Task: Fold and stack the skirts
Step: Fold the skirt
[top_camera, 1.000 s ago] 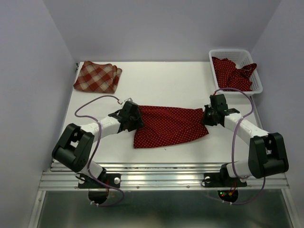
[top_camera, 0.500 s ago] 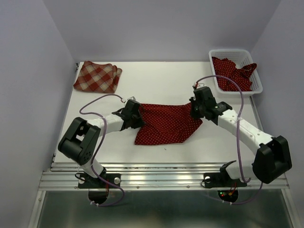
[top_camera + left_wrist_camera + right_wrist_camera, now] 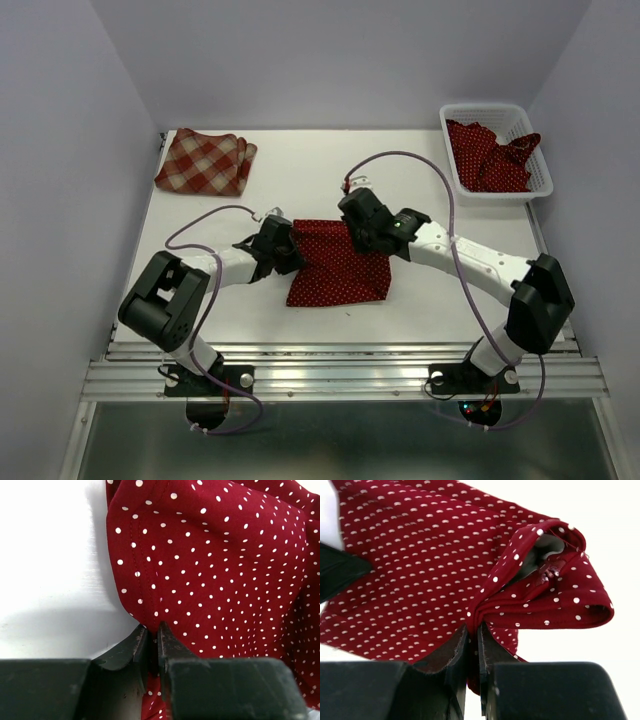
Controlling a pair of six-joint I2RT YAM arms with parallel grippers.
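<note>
While the right gripper (image 3: 472,630) is pinching a bunched edge of the polka-dot skirt (image 3: 340,272) at frame centre, the left gripper (image 3: 152,634), just lower-left of it, is clamping the opposite edge. The plaid skirt (image 3: 205,160) is lying folded at upper left, well apart. At upper right, the basket (image 3: 480,110) is holding a second dotted skirt (image 3: 490,160). Nothing is standing between.

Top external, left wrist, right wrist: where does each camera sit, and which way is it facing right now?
Top external: above and behind the robot, looking down on the table; left arm and right arm whole, plaid skirt, mesh basket.
Left wrist: behind the left gripper, looking along its fingers at the mid-table polka-dot skirt.
Right wrist: behind the right gripper, facing that skirt's bunched edge.
Shared: both wrist views show the one skirt pinched in shut jaws.
</note>
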